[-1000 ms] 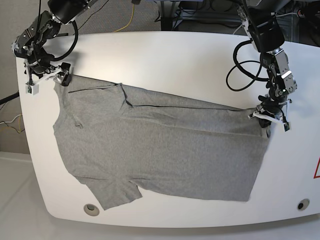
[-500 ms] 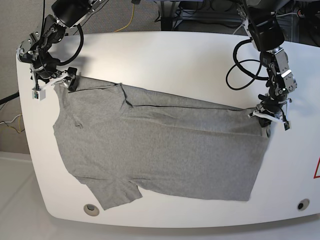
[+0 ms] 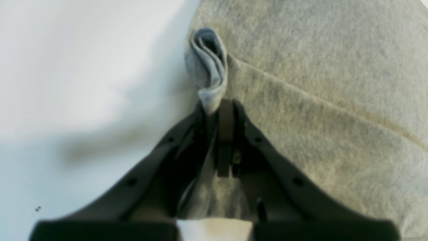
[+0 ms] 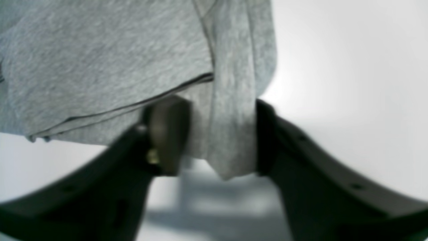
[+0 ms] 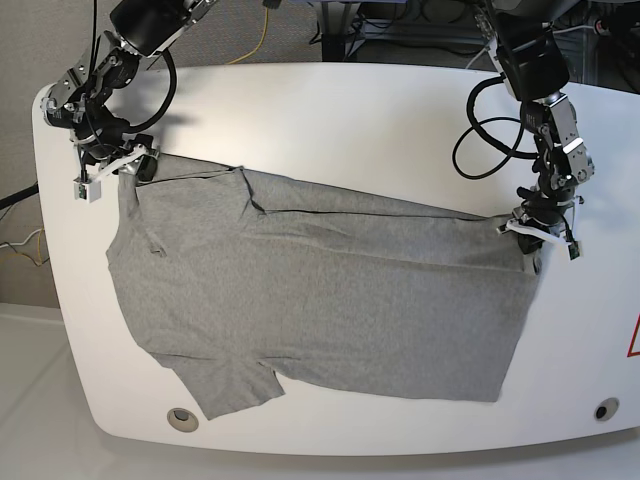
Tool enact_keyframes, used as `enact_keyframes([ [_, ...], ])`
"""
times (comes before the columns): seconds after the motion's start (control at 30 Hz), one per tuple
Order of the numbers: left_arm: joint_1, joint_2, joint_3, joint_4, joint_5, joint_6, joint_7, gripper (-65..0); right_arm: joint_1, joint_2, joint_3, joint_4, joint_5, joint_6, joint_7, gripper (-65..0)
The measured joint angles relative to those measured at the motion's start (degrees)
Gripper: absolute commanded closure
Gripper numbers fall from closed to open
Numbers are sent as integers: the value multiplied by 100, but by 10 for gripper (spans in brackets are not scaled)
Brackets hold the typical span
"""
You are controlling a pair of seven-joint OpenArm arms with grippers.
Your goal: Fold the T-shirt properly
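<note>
1 grey T-shirt (image 5: 320, 290), L claw (image 3: 222, 134) pinching its edge, R claw (image 4: 217, 134) apart around fabric, 1 wht table (image 5: 330, 105)

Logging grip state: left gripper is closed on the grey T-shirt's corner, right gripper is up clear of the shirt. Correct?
Right gripper isn't clear: its fingers straddle the T-shirt's other upper corner, per the right wrist view. The rest stands.

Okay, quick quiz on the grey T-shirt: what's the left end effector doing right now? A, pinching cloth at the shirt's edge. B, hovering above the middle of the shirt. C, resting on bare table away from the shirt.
A: the left end effector has its fingers closed on a fold at the edge of the T-shirt.
</note>
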Motion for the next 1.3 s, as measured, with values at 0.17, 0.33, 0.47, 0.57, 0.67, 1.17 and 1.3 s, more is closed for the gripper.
enact_keyframes([
  [0.17,0,0,0,2,2,0,0,-10,-22,35,4,0,-2,-2,-2,-49],
  [0.33,2,-2,0,2,2,-9,0,-10,-28,57,-2,0,0,2,-4,-42],
  [0.47,11,-2,0,7,2,-13,-2,-10,-35,118,-96,0,0,2,-2,-28],
  [0.57,33,0,0,11,2,-11,-7,-10,-46,127,-153,0,-2,2,-2,-6],
  [0.67,83,-2,0,22,-4,-15,-39,-10,-46,120,-188,0,-2,0,-2,0],
  [1.17,332,133,-240,87,-138,-63,-284,-10,-46,136,-188,0,0,2,-2,0],
  [1.3,439,153,-278,105,-219,-92,-378,-10,-48,192,-188,0,0,0,0,0],
])
